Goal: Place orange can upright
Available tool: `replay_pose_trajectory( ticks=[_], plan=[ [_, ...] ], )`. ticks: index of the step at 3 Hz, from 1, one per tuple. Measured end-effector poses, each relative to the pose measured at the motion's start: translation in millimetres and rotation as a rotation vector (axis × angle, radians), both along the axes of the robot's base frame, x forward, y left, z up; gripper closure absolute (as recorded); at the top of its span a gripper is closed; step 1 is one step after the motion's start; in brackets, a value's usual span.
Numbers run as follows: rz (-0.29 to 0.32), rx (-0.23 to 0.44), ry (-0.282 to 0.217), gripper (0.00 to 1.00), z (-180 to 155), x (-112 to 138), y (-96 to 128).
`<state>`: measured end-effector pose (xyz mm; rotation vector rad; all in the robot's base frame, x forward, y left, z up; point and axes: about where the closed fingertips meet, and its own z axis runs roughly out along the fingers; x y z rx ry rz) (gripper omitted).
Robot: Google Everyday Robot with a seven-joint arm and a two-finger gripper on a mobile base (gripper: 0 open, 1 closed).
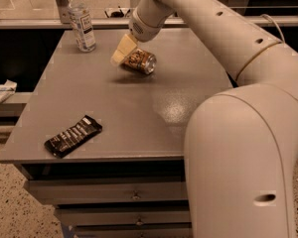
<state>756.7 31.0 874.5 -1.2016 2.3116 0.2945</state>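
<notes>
The orange can (140, 61) lies on its side on the grey table (188, 83), towards the back middle, with a silver end facing right and front. My gripper (121, 53) hangs from the arm that reaches in from the upper right. It is at the can's left end, touching or overlapping it in this view. The can's left end is hidden behind the gripper.
A clear plastic water bottle (82, 20) stands upright at the table's back left corner. A dark snack bar in its wrapper (73, 136) lies near the front left edge. Drawers (134, 197) sit below the table top. My arm's large body (243, 157) fills the right foreground.
</notes>
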Motion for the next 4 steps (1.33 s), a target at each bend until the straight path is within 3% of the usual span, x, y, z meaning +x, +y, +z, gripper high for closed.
replay_pose_trajectory(
  ticks=[2, 3, 4],
  plan=[
    [-0.005, -0.104, 0.077, 0.00, -36.5, 10.4, 1.9],
    [-0.001, -0.155, 0.084, 0.15, -40.1, 12.4, 1.9],
    [0.016, -0.207, 0.055, 0.38, -32.0, 14.5, 4.4]
  ],
)
